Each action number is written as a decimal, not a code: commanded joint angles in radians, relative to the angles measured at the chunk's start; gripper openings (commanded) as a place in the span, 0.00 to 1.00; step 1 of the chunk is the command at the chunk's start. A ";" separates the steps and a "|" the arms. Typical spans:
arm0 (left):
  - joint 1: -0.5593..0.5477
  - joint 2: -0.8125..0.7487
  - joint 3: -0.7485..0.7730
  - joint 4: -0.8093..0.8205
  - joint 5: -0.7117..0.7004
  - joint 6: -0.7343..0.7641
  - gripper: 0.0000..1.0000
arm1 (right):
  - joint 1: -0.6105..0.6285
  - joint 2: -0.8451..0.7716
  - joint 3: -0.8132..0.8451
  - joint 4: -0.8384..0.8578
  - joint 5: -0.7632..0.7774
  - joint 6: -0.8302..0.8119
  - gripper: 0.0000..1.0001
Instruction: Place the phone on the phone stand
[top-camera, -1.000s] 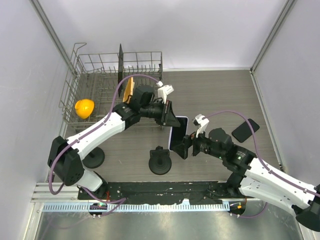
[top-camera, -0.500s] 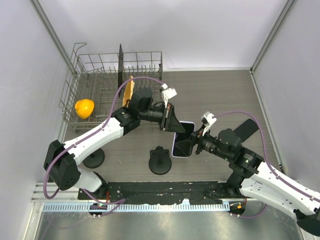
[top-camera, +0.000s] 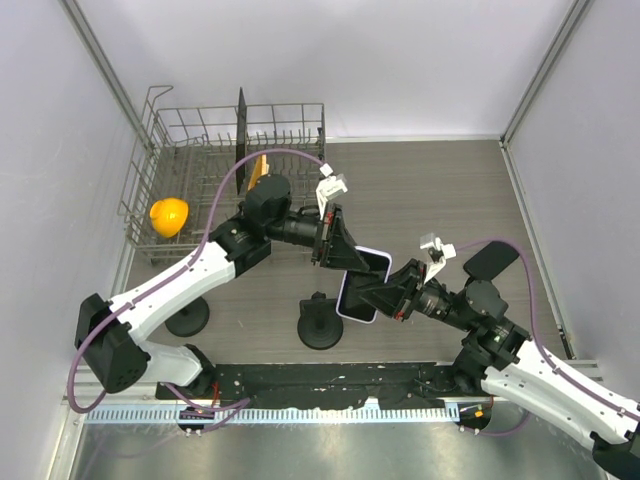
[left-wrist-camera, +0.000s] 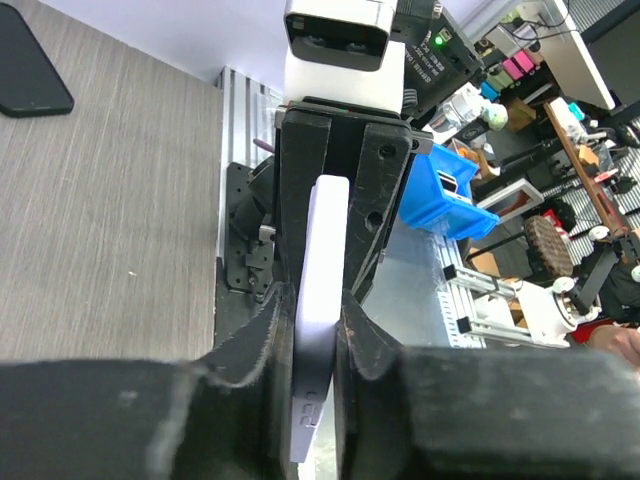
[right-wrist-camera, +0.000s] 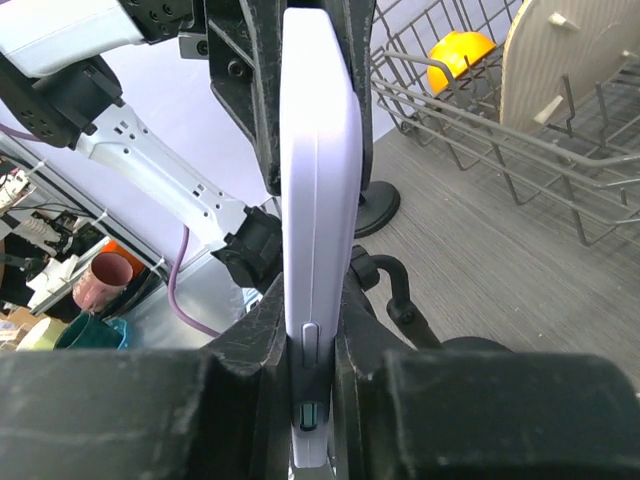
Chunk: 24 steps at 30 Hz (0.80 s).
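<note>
- The right arm rises from its base at the near edge and reaches left and away. The right gripper (top-camera: 383, 292) has its jaws closed narrowly on the near end of the pale lavender phone (top-camera: 361, 285).
- The right wrist view shows the pale lavender phone (right-wrist-camera: 318, 200) edge-on, pinched between both fingers.
- The black round-based phone stand (top-camera: 320, 325) sits on the grey wood-grain table (top-camera: 430, 190), just near-left of the phone and apart from it. The phone is in the air, not on the stand.
- A second black round base (top-camera: 187, 318) stands further left, partly under the left arm.
- The left arm stretches right from its base with the forearm nearly level. The left gripper (top-camera: 343, 256) clamps the far end of the phone, so both grippers grip it at once.
- The left wrist view shows the same phone (left-wrist-camera: 318, 330) squeezed between the pads.
- There are two phones: the held one and a black phone (top-camera: 490, 260) lying flat to the right.
- One wire dish rack (top-camera: 200, 150) stands at the far left. It holds one orange round object (top-camera: 168, 216), one tan board (top-camera: 258, 170) and one upright black plate (top-camera: 241, 120).
</note>
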 joint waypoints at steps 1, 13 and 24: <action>-0.039 0.010 0.094 -0.095 -0.038 -0.001 0.27 | -0.005 0.031 0.028 0.082 -0.019 -0.047 0.01; -0.058 0.061 0.190 -0.223 -0.050 0.006 0.26 | -0.005 0.003 0.057 0.041 -0.013 -0.066 0.01; -0.068 0.050 0.182 -0.298 -0.033 0.071 0.29 | -0.003 0.035 0.085 0.049 -0.025 -0.061 0.01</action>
